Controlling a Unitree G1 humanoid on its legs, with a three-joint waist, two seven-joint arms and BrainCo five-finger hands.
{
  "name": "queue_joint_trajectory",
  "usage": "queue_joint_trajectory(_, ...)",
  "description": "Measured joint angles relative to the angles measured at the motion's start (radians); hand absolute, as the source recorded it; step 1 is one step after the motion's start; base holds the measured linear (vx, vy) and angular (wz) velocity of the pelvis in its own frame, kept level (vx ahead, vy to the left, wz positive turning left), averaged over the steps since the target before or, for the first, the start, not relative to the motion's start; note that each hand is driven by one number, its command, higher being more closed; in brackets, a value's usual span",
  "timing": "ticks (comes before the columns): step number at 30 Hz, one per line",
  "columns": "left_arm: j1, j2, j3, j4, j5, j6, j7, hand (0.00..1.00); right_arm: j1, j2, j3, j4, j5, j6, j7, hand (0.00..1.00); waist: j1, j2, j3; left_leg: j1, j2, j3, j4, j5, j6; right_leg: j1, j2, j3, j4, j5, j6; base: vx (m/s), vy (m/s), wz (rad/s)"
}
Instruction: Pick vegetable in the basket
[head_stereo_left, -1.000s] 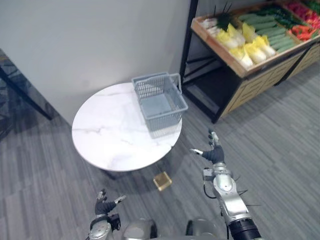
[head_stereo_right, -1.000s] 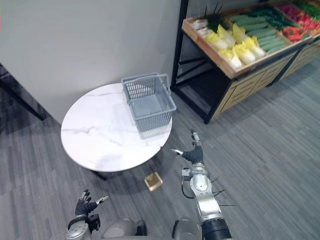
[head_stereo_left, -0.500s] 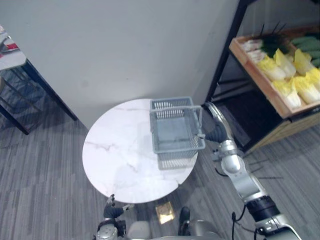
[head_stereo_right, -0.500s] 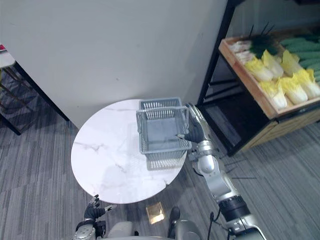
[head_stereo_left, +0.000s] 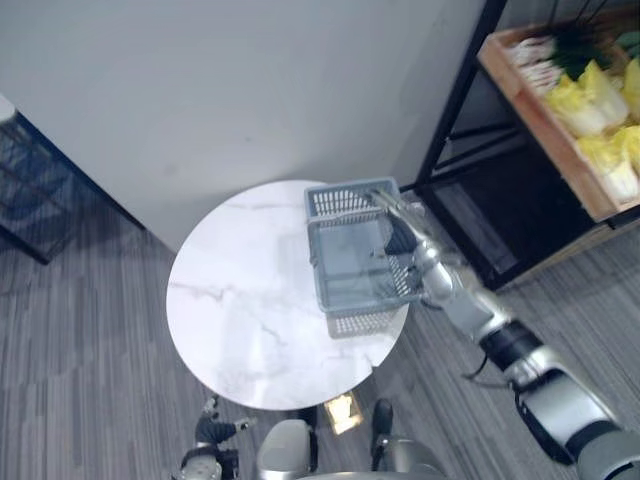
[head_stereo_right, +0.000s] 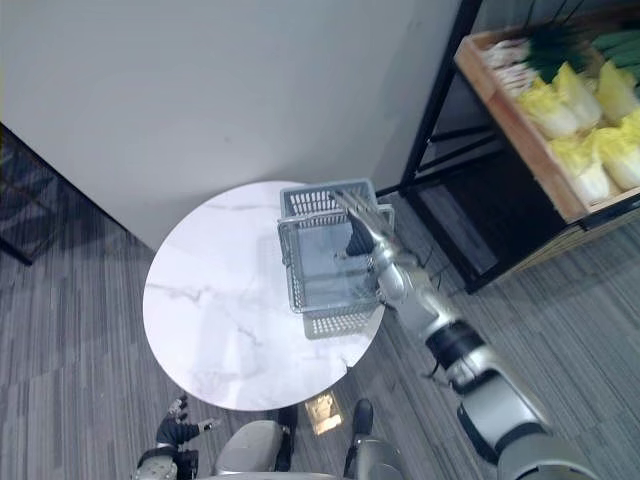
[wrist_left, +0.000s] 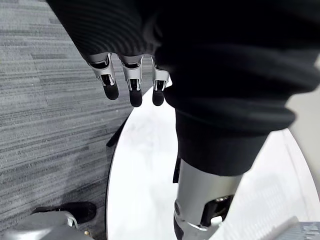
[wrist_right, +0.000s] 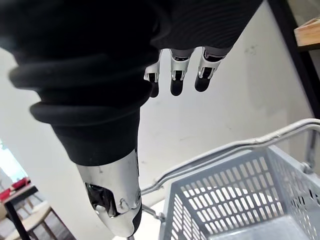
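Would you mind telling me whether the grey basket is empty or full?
Empty: the basket shows a bare grey floor, no vegetables inside.

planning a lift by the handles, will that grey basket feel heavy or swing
Probably light: the basket is empty, with slotted walls. Its thin wire handles look hinged, so it may swing. On the smooth table a nudge could slide it.

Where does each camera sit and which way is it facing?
Left eye view: on the head, looking down at table, basket, produce shelf; right hand over basket, left hand low.
Right eye view: beside it, same scene and hands.
Left wrist view: along the left hand toward table and floor.
Right wrist view: along the right hand toward the basket, shared with both eyes.
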Motion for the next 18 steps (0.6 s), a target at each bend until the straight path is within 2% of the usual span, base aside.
queue_joint_trajectory(2, -0.01, 0.0, 0.003, 0.001, -0.02, -0.001, 0.005, 0.0, -0.029, -0.022, 0.004, 0.034, 0.0, 0.004, -0.008, 0.0, 0.022, 0.003, 0.014, -0.019, -0.002, -0.004, -0.009, 0.01, -0.002, -0.02, 0.001, -0.005, 0.001, 0.0, -0.001, 0.0, -0.007, 0.12)
queue_joint_trajectory(6, -0.02, -0.001, 0.002, -0.003, -0.055, -0.026, 0.023, 0.0, -0.12, -0.034, 0.013, 0.16, 0.0, 0.007, -0.015, 0.0, 0.03, 0.021, 0.06, -0.048, -0.014, -0.033, -0.029, 0.031, -0.002, -0.049, 0.0, -0.028, 0.005, 0.0, -0.001, 0.01, 0.001, 0.19)
queue_joint_trajectory(7, -0.023, -0.002, 0.002, -0.003, -0.058, -0.029, 0.023, 0.0, -0.129, -0.037, 0.013, 0.18, 0.0, 0.008, -0.015, 1.0, 0.037, 0.026, 0.066, -0.053, -0.015, -0.038, -0.03, 0.034, -0.002, -0.052, 0.0, -0.032, 0.005, 0.0, -0.001, -0.01, -0.003, 0.12)
queue_joint_trajectory(9, -0.042, -0.001, 0.0, -0.002, -0.068, -0.032, 0.025, 0.0, -0.134, -0.053, 0.017, 0.247, 0.001, 0.012, -0.014, 1.0, 0.05, 0.037, 0.086, -0.06, -0.016, -0.052, -0.031, 0.038, -0.003, -0.054, -0.001, -0.045, 0.006, -0.001, -0.002, -0.02, -0.006, 0.18)
queue_joint_trajectory(18, -0.076, 0.004, -0.03, -0.002, -0.076, -0.04, 0.026, 0.0, -0.16, -0.07, 0.034, 0.286, 0.017, 0.014, 0.009, 1.0, 0.051, 0.039, 0.089, -0.075, -0.014, -0.075, -0.057, 0.063, -0.007, -0.091, 0.0, -0.054, 0.05, -0.017, -0.013, -0.04, -0.011, 0.07)
